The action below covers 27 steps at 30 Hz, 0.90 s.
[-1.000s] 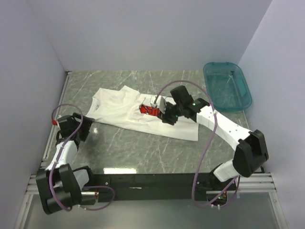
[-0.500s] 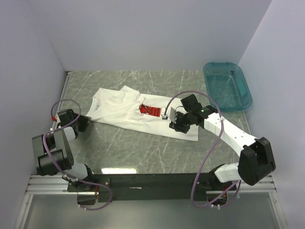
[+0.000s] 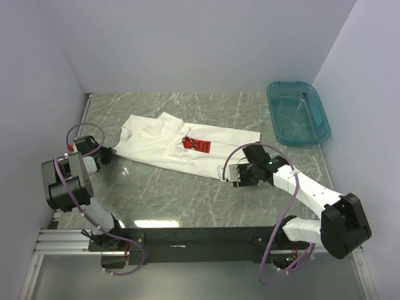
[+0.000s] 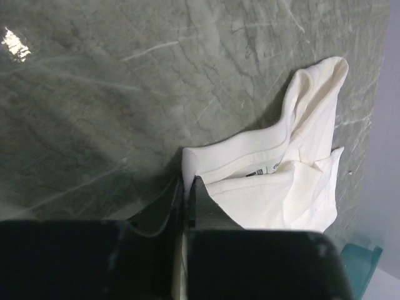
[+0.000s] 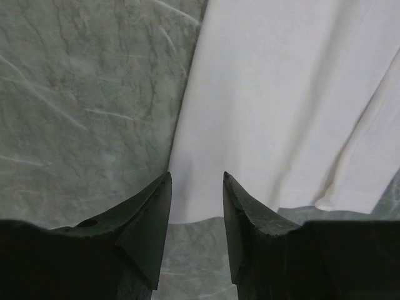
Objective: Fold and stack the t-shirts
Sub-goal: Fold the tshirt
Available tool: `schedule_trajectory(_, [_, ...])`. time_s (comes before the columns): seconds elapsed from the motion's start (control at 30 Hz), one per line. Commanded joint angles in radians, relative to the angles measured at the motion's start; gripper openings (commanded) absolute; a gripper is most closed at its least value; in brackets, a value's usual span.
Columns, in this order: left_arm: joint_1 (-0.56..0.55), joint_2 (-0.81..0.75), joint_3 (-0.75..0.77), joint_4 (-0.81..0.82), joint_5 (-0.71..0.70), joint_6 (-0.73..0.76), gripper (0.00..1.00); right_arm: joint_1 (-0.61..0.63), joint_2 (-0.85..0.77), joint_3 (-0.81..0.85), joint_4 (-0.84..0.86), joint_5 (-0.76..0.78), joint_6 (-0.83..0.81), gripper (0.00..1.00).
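A white t-shirt (image 3: 159, 142) with a red chest print (image 3: 197, 145) lies spread and rumpled across the middle of the table. My left gripper (image 3: 109, 154) sits at the shirt's left edge. In the left wrist view it (image 4: 187, 185) is shut on a fold of the white cloth (image 4: 281, 187) near the collar label. My right gripper (image 3: 230, 175) hovers at the shirt's near right hem. In the right wrist view it (image 5: 195, 181) is open, its fingertips straddling the hem of the cloth (image 5: 281, 94), with nothing gripped.
A teal plastic basin (image 3: 299, 112) stands at the back right corner, and its rim (image 4: 361, 257) shows in the left wrist view. Grey marble tabletop (image 3: 169, 194) lies in front of the shirt. Walls close in on the left, back and right.
My left gripper has closed on the shirt's left edge. My right gripper has moved from the red print toward me to the near right hem, staying open. The shirt's right side has stayed in place.
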Motion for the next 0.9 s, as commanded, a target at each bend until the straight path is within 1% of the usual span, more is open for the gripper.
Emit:
schedule_trajectory(0.0, [0.017, 0.026, 0.021, -0.021, -0.003, 0.031, 0.01, 0.007, -0.005, -0.010, 0.027, 0.053, -0.082, 0.45])
schedule_trajectory(0.2, [0.042, -0.027, 0.050, -0.089, -0.041, 0.051, 0.01, 0.033, 0.061, -0.057, 0.116, 0.131, -0.065, 0.45])
schedule_trajectory(0.33, [0.045, -0.018, 0.050, -0.083, -0.025, 0.046, 0.01, 0.065, 0.090, -0.053, 0.096, 0.153, -0.049, 0.42])
schedule_trajectory(0.43, [0.045, 0.000, 0.050, -0.072, -0.008, 0.040, 0.01, 0.084, 0.076, -0.060, 0.064, 0.144, -0.048, 0.41])
schedule_trajectory(0.53, [0.045, 0.008, 0.050, -0.063, 0.002, 0.034, 0.01, 0.108, 0.076, -0.090, 0.077, 0.169, -0.033, 0.41])
schedule_trajectory(0.63, [0.045, 0.008, 0.050, -0.063, 0.003, 0.036, 0.01, 0.124, 0.113, -0.105, 0.116, 0.209, 0.000, 0.40])
schedule_trajectory(0.77, [0.045, -0.001, 0.055, -0.072, 0.003, 0.039, 0.00, 0.128, 0.188, -0.088, 0.137, 0.237, 0.044, 0.32])
schedule_trajectory(0.8, [0.045, -0.003, 0.055, -0.073, 0.005, 0.042, 0.01, 0.131, 0.200, -0.090, 0.147, 0.240, 0.055, 0.28])
schedule_trajectory(0.83, [0.045, -0.003, 0.055, -0.075, 0.003, 0.042, 0.01, 0.136, 0.222, -0.094, 0.177, 0.286, 0.059, 0.26])
schedule_trajectory(0.87, [0.045, -0.001, 0.057, -0.078, 0.005, 0.042, 0.01, 0.137, 0.231, -0.090, 0.173, 0.295, 0.064, 0.21])
